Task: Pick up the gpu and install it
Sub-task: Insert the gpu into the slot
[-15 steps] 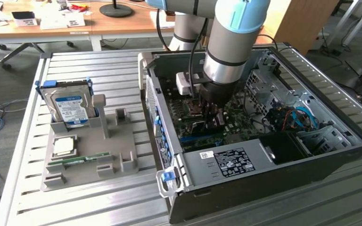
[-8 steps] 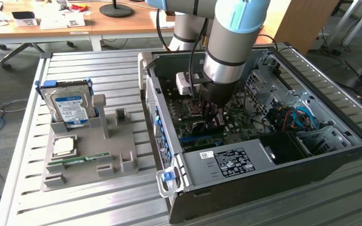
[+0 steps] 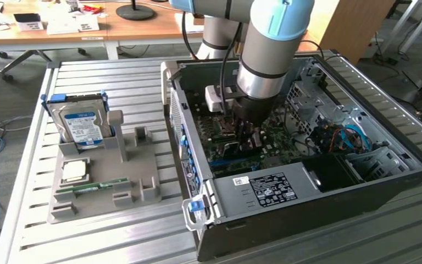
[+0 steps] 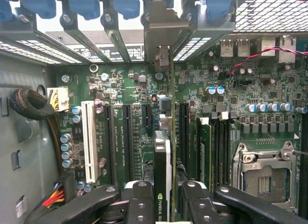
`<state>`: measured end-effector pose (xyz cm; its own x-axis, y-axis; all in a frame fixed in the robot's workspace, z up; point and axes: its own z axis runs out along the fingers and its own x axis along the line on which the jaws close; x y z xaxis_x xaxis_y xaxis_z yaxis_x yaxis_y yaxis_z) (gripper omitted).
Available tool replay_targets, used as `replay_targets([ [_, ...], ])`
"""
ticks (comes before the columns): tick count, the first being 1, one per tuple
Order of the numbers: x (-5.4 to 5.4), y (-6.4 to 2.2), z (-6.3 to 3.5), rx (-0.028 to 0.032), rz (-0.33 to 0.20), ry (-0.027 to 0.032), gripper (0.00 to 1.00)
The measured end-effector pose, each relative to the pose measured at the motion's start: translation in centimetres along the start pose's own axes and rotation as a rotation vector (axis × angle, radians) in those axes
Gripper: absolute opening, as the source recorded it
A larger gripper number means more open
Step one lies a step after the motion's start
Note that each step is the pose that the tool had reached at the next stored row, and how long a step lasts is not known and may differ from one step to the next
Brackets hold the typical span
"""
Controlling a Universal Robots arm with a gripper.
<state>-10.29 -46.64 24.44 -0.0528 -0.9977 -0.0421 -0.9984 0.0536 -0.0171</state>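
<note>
My gripper (image 3: 245,136) is deep inside the open computer case (image 3: 284,190), just above the green motherboard (image 4: 120,89). Its black fingers (image 4: 139,202) are shut on the gpu (image 4: 162,156). The card is seen edge-on, standing upright, with a green logo on its black edge. It runs along the gap between two black expansion slots (image 4: 183,132). Its silver end bracket (image 4: 166,26) reaches the slotted rear wall of the case. I cannot tell whether its edge connector sits in a slot.
Left of the case, a grey holder (image 3: 101,192) carries a blue-and-white hard drive (image 3: 83,126), a square chip (image 3: 75,170) and a narrow green memory stick (image 3: 94,188). Near the card are a white slot (image 4: 89,139), a processor socket (image 4: 264,173), blue latches (image 4: 86,2) and a black cable bundle (image 4: 29,106).
</note>
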Motion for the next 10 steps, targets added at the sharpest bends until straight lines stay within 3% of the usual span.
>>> replay_targets([
  [10,0.01,-0.02,0.17,0.0000,0.000,0.0000,0.27],
])
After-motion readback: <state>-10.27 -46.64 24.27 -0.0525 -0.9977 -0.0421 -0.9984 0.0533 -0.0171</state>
